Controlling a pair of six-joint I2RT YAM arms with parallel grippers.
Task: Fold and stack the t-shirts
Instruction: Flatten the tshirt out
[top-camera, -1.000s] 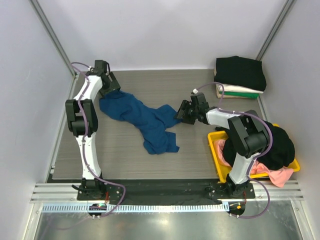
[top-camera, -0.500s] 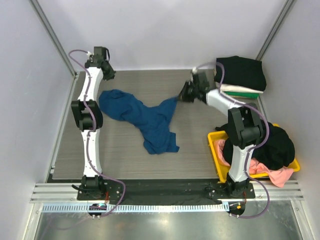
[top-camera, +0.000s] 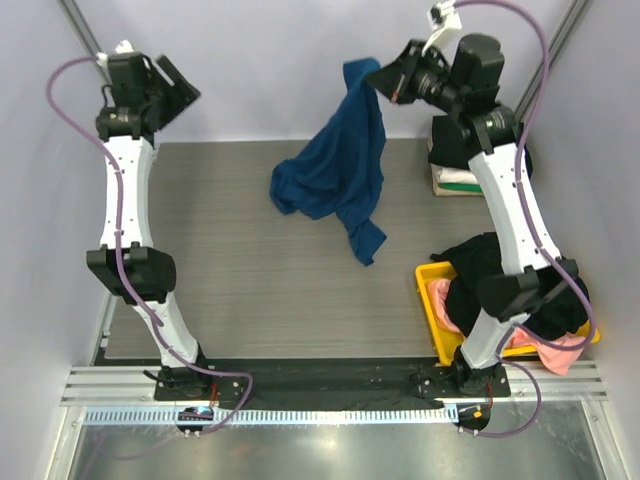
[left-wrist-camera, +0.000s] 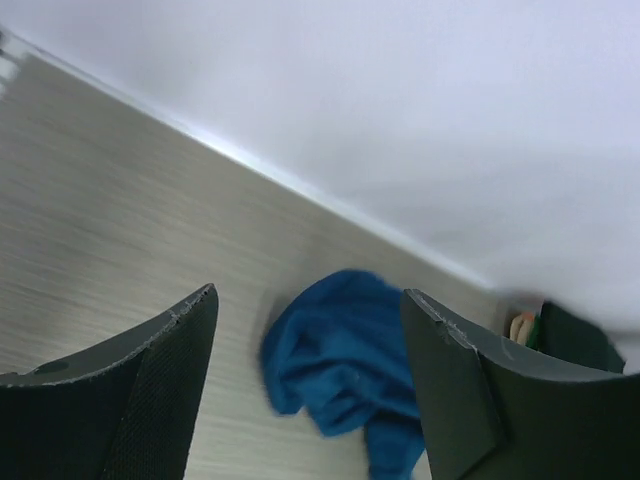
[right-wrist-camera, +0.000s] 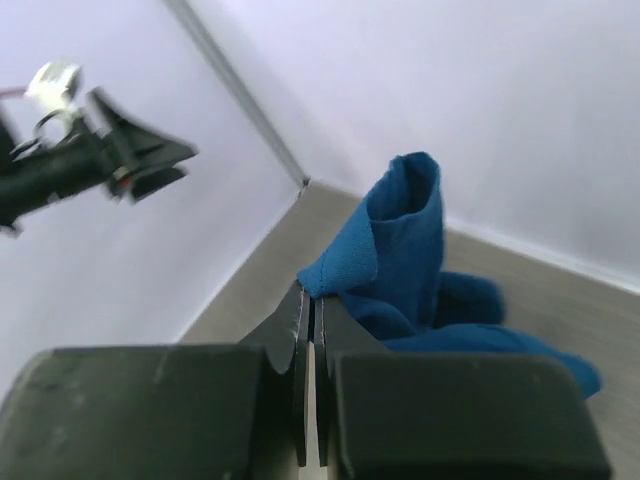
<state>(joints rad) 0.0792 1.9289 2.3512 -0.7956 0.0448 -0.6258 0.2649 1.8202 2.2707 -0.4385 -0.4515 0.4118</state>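
I judge the job part done: a small folded pile (top-camera: 452, 178) sits at the far right of the worktop (top-camera: 250, 280), and more shirts (top-camera: 475, 275) wait in the yellow bin (top-camera: 427, 300). My right gripper (top-camera: 384, 82), clamped on the blue shirt (top-camera: 340, 170), dangles it high. My left gripper (top-camera: 178, 88) gapes wide, empty.

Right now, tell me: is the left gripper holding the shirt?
No, the left gripper is open and empty, apart from the blue shirt.

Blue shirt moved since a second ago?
Yes: the blue t-shirt went up and right over the table toward the back wall, held by the right gripper.
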